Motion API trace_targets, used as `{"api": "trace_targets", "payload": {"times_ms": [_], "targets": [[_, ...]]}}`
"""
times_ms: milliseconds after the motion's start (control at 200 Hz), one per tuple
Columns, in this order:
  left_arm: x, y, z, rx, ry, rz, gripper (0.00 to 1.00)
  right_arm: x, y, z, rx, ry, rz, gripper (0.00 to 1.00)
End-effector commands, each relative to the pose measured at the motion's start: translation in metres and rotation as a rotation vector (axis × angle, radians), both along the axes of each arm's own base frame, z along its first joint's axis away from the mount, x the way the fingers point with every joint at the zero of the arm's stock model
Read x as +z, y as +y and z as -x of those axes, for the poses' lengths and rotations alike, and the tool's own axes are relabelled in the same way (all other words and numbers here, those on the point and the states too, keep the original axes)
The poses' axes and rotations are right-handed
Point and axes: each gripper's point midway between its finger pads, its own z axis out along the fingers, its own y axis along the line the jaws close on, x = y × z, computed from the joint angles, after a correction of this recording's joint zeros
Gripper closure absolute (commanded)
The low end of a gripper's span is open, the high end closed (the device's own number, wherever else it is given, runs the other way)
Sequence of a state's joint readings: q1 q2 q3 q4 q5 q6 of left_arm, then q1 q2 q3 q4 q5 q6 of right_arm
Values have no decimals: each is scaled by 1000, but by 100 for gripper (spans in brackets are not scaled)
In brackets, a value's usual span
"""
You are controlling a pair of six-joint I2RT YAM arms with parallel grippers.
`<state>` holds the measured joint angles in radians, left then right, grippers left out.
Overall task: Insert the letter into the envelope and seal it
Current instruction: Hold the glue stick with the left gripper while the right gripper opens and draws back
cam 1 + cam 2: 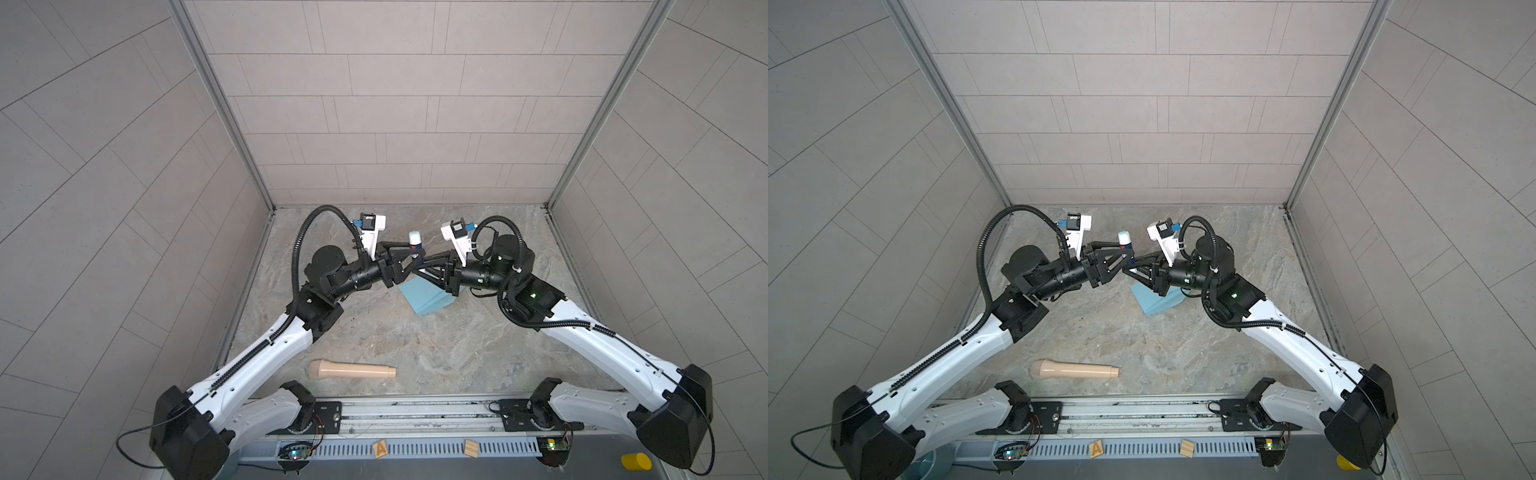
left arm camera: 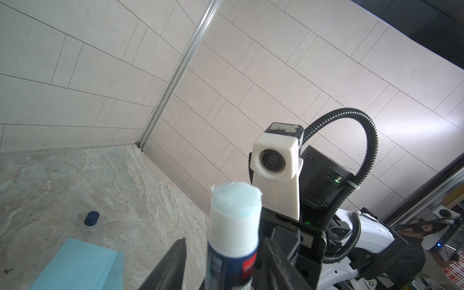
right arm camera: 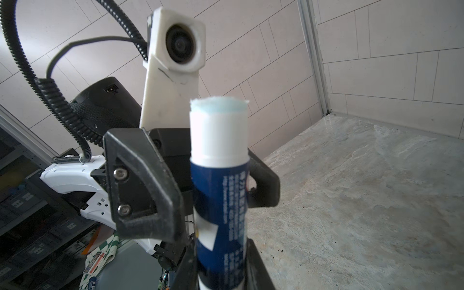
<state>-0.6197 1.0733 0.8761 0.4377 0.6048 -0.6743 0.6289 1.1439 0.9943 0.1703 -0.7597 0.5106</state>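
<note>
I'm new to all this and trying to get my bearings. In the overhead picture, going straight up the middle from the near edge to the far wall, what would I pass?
wooden letter block → beige club-shaped object → light blue envelope → glue stick → tiled back wall

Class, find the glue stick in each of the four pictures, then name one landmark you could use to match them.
In a top view: glue stick just above the middle, white end up.
In a top view: glue stick at the same height, slightly left of the middle.
Left wrist view: glue stick close up in the foreground.
Right wrist view: glue stick close up, central.
Shared landmark: the stone table.
</note>
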Motion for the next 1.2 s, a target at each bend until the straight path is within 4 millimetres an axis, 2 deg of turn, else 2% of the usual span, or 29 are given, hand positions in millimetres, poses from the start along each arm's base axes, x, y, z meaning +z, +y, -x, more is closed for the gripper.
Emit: {"api": "trace_targets", "payload": {"times_ms": [0,195,315,490,555,725,901,991,1196], "targets": [[10,0,1,-5,-35,36,47,10,3,7,29,-28,-33,100],[8,-3,-1,-17,-25,42,53,11,4,8,34,-27,-36,100],[5,-4,-4,-12,-19,37,66,12,4,9,37,-28,-38,100],[2,-3,-6,3,-15,31,92,13,3,8,25,-29,-38,100],[-1,-2,-7,15,-12,19,100,14,1,7,11,-32,-37,86],[-15,8,-11,90,-11,-87,100,8,-15,-1,-103,-34,17,54],[-25,18,-4,118,-39,-192,100,-22,-53,-23,-356,28,143,31],[-31,23,-4,138,-45,-221,100,-41,-76,-34,-490,88,177,11],[-44,24,-3,141,-37,-260,100,-101,-131,-58,-780,323,198,8]]}}
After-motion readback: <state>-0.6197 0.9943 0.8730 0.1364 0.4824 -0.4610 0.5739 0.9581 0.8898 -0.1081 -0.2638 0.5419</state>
